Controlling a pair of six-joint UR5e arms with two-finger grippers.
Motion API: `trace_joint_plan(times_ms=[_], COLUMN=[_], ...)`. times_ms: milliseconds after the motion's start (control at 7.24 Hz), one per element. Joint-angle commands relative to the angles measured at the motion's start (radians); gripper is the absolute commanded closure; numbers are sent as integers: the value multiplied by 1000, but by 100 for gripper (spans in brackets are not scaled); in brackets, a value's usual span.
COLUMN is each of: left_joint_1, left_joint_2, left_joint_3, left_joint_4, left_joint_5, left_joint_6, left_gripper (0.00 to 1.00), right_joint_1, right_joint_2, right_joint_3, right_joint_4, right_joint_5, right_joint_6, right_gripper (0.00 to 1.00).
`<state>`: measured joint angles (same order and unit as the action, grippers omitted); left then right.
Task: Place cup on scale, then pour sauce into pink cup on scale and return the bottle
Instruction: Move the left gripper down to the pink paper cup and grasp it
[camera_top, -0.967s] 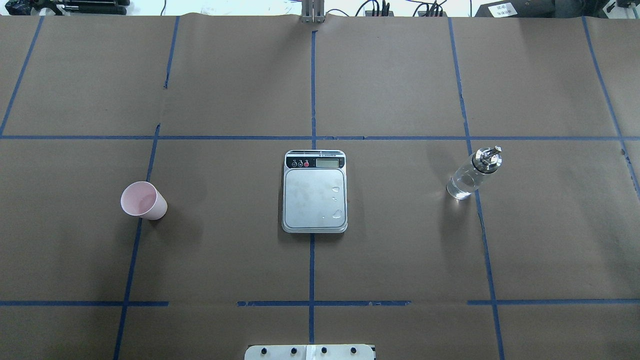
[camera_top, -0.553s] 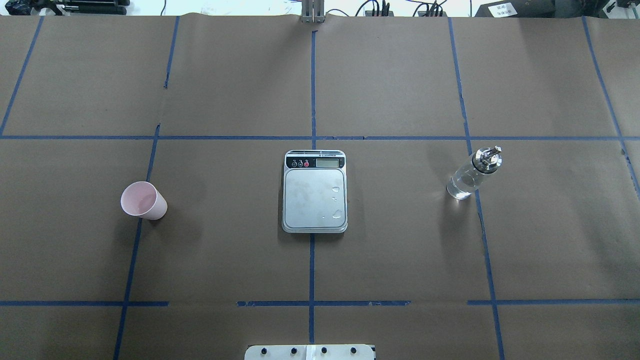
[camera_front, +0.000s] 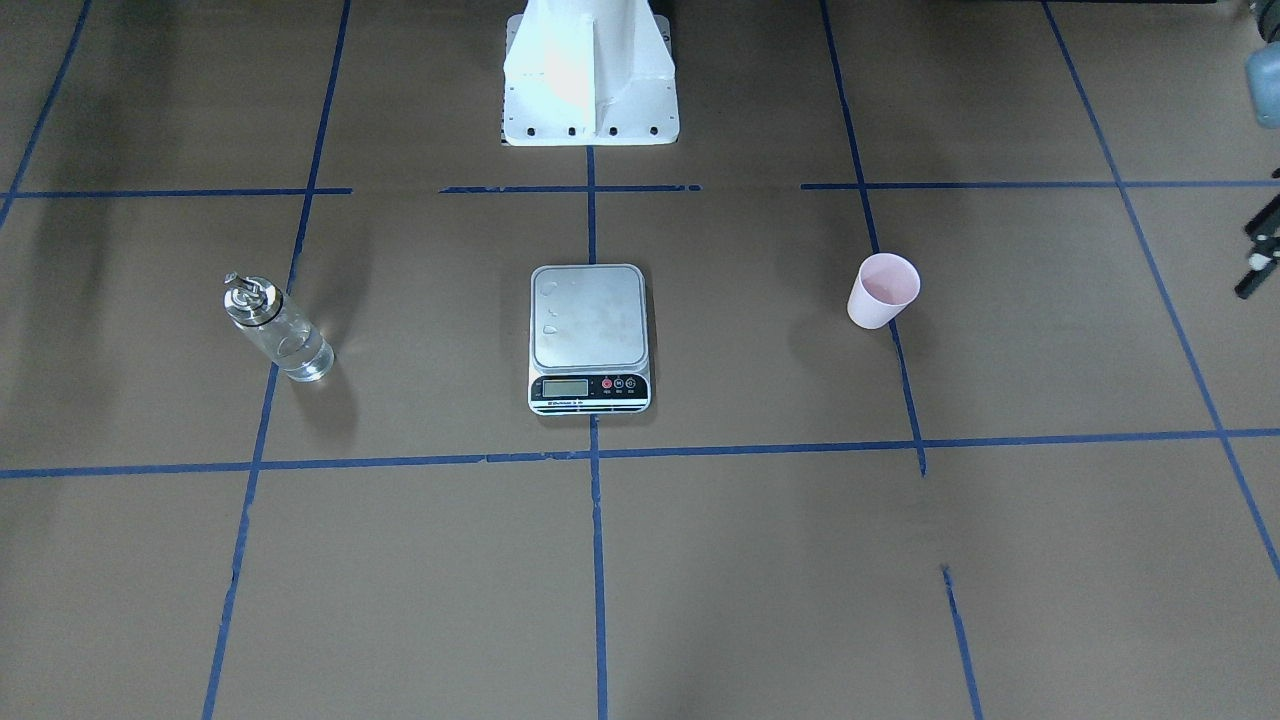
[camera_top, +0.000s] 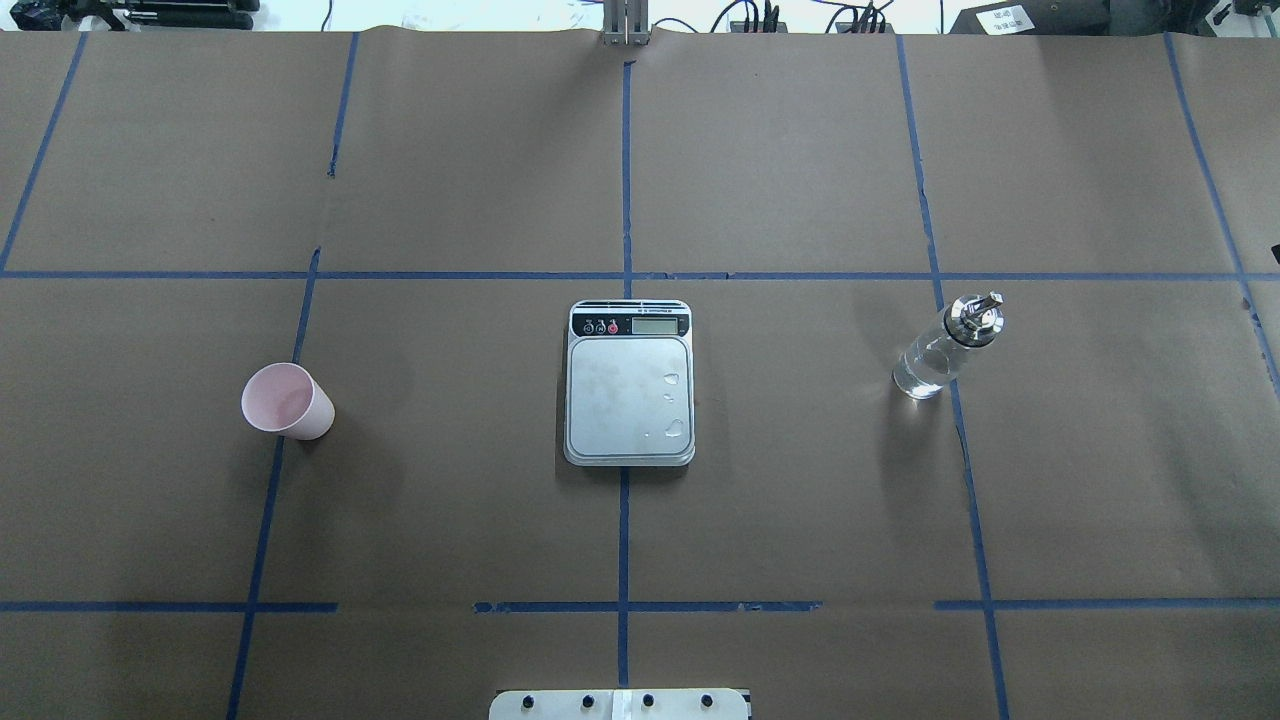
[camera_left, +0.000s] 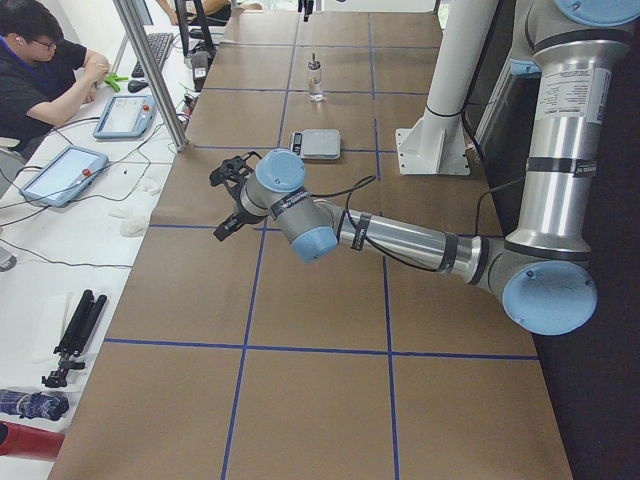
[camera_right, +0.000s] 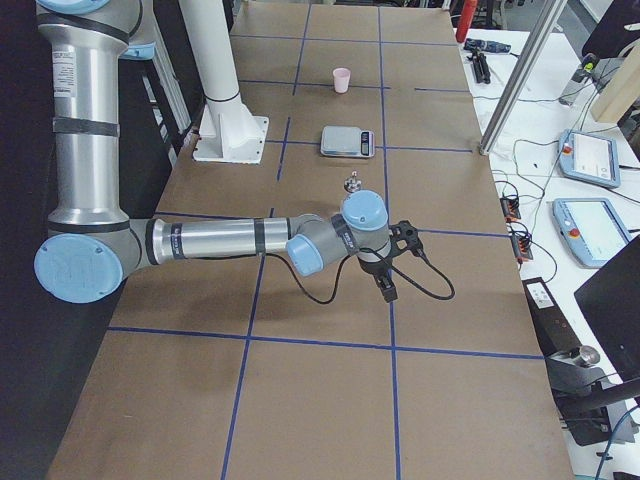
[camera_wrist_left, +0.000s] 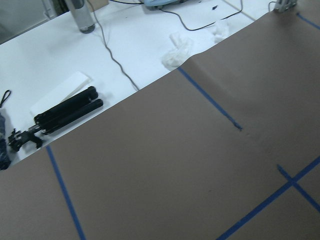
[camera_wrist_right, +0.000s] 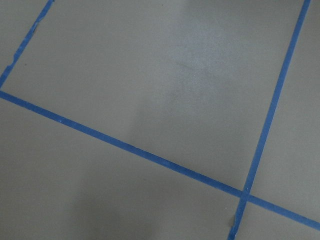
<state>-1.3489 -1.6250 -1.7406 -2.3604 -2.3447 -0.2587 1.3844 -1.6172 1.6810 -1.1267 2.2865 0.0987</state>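
Observation:
The pale pink cup (camera_top: 288, 400) stands upright on the brown paper at the left, at the right in the front view (camera_front: 883, 290). The scale (camera_top: 630, 385) lies in the middle, its platform bare but for a few drops. The clear glass bottle (camera_top: 945, 348) with its metal spout stands at the right, part full of clear sauce. My left gripper (camera_left: 226, 198) hangs over the table's left end, far from the cup. My right gripper (camera_right: 393, 262) hangs over the right end, beyond the bottle. Both are open. The right wrist view shows only paper and tape.
The robot's white base (camera_top: 620, 703) sits at the near edge. A metal pole (camera_top: 625, 25) stands at the far edge. A black tripod (camera_wrist_left: 65, 112) and cables lie on the white bench past the far edge. An operator (camera_left: 35, 60) sits there with tablets.
Cup, scale and bottle have not moved. A small dark sliver now shows at the right edge of the overhead view, where nothing showed before.

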Motion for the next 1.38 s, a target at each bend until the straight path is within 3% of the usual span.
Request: trace_joint_plan(times_ms=[0,138,276,553,829,1244], left_joint_1=[175,277,354,462,616,677], left_joint_2=[29,80,114,135,136,125], left_joint_3=[-122,-195,-242,-266,-249,-225], left_joint_4=[-13,-7,33,105,156,170], left_joint_5=[91,208,287,416,565,576], left_joint_6=[-454,-550,-629,-759,-859,-880], left_gripper=[0,2,12,41,42,41], right_joint_1=[-1,-1,-2,-2,-4,-4], right_joint_2=[-7,-7,-7,-7,-7,-7], right_joint_3=[2,0,-3,-1,-3,-4], right_joint_4=[10,16,16,18,18,16], right_joint_5=[22,22,21,22,21,21], right_joint_6=[13,19,21,24,23,23], right_gripper=[0,0,0,0,0,0])
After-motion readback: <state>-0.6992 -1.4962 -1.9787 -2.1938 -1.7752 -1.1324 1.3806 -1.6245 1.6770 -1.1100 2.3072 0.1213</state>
